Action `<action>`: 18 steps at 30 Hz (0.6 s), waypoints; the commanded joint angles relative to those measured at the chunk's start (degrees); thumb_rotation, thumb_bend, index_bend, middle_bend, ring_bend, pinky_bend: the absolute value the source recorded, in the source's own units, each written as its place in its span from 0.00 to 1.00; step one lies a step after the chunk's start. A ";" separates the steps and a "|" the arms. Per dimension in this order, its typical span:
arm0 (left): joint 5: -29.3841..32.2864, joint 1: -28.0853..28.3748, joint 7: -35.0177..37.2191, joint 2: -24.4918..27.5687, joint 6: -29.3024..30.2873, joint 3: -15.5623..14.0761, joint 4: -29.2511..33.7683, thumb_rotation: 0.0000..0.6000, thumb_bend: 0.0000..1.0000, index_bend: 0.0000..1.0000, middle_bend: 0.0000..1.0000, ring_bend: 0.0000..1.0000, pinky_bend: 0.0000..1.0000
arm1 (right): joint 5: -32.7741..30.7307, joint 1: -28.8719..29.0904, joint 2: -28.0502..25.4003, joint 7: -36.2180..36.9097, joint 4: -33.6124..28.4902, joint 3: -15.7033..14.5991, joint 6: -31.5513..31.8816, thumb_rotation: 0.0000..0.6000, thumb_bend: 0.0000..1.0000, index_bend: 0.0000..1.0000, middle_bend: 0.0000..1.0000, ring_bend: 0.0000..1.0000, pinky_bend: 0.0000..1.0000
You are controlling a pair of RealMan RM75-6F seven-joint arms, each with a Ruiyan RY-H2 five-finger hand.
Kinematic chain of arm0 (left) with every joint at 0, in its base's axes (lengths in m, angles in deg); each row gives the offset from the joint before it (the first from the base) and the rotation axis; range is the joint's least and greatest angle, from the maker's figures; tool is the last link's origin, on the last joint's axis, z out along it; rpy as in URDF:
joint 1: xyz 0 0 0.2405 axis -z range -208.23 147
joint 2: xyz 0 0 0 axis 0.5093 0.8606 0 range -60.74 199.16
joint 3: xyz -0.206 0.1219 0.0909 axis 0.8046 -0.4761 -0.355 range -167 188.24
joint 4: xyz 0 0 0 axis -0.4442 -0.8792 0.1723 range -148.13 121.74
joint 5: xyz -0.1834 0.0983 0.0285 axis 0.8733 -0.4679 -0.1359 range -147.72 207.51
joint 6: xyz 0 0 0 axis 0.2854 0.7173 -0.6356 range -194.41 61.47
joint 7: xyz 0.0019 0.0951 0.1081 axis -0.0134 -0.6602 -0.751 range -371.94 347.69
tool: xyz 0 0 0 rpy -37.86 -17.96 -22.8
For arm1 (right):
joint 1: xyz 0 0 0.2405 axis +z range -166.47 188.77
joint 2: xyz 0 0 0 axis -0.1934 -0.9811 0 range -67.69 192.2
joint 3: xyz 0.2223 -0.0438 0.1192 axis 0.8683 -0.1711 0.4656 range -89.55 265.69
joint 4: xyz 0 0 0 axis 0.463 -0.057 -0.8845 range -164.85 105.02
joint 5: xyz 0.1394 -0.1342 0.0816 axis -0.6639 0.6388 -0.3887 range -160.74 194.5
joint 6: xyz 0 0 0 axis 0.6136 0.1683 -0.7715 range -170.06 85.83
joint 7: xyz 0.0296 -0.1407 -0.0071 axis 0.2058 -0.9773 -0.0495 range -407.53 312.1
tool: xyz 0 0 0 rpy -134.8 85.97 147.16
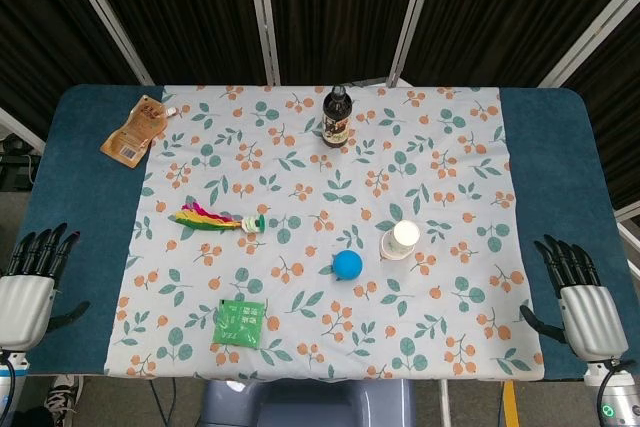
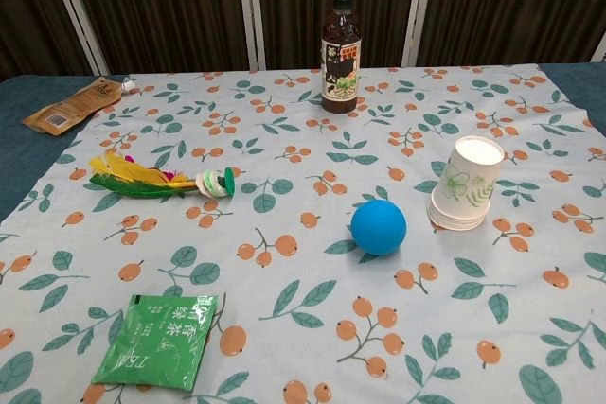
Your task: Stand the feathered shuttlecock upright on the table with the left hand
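One shuttlecock flat; one ball, bottle, cup, sachet.

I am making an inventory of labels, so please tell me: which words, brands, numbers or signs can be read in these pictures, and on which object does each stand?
Green sachet: large pale characters, seemingly Chinese, seen upright; not surely readable.
Dark bottle: printed label, too small to read.
Brown pouch: print too blurred to read.
Paper cup: leaf pattern only, no text visible.

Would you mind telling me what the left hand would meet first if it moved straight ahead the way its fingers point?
Probably nothing: the left hand points up the bare blue table edge, left of the shuttlecock.
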 commanded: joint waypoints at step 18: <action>0.50 0.46 -0.22 0.03 -1.20 -0.01 0.07 1.00 0.13 0.08 0.00 0.00 0.00 | -0.04 0.02 0.15 -0.36 -0.12 0.06 0.02 1.00 0.15 0.04 0.00 0.00 0.00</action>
